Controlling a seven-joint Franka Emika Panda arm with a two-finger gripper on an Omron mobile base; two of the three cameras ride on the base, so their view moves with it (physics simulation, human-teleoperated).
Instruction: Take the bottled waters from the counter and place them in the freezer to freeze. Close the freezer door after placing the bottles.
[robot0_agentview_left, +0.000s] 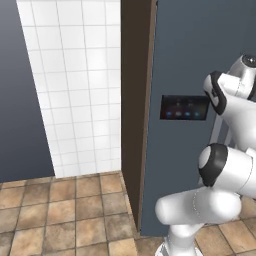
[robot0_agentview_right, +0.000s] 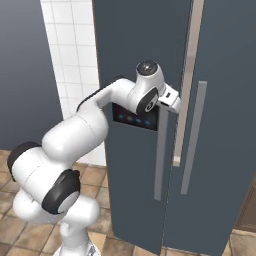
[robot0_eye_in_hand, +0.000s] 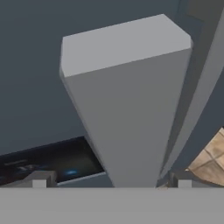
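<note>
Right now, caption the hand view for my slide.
Open hand straddles the freezer door's grey bar handle, above its dark display.

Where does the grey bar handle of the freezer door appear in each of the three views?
Left base view: a pale strip of the handle behind the arm, right of the dark control display.
Right base view: centre, below the gripper.
Hand view: large, centre.
Shared landmark: the display.

My freezer door (robot0_agentview_right: 135, 55) looks like matt, smooth slate-blue metal; its bar handle (robot0_eye_in_hand: 127, 109) is flat grey and unpolished. The control display (robot0_agentview_left: 184, 107) is glossy dark glass. The wall tiles (robot0_agentview_left: 75, 75) look glazed white.
</note>
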